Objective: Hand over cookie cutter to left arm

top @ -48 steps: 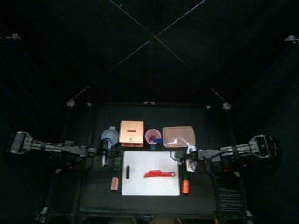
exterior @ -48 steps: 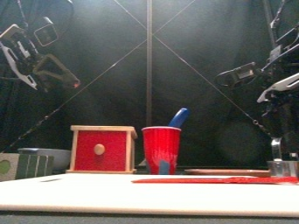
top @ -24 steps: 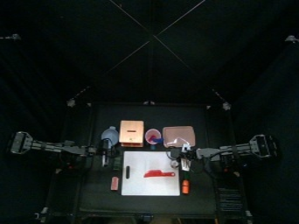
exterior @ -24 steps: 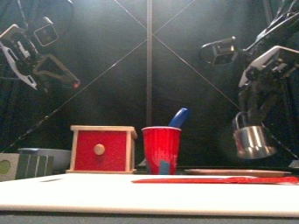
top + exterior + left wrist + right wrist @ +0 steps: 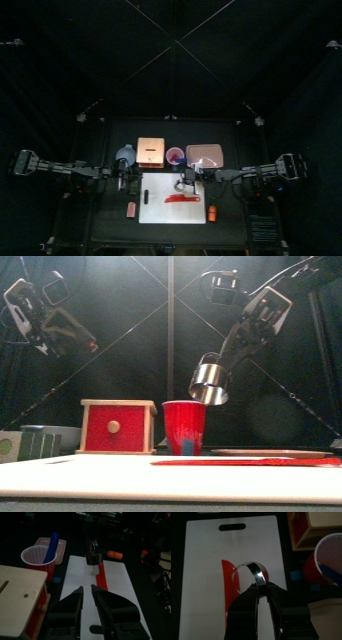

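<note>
My right claw (image 5: pixel 256 587) is pinched on the cutter (image 5: pixel 207 381), holding it high over the board (image 5: pixel 174 200) mid-desk. My left claw (image 5: pixel 87 594) hangs slightly parted and empty off to the left, pointing at the cutter, well apart.

Right arm reaches in toward the board (image 5: pixel 175 199), right gripper (image 5: pixel 207 384) hanging high above it, jaws clamped on the cutter (image 5: pixel 251 568). Left arm raised off to the board's left; left gripper (image 5: pixel 87 591) slightly parted, holding nothing.
</note>
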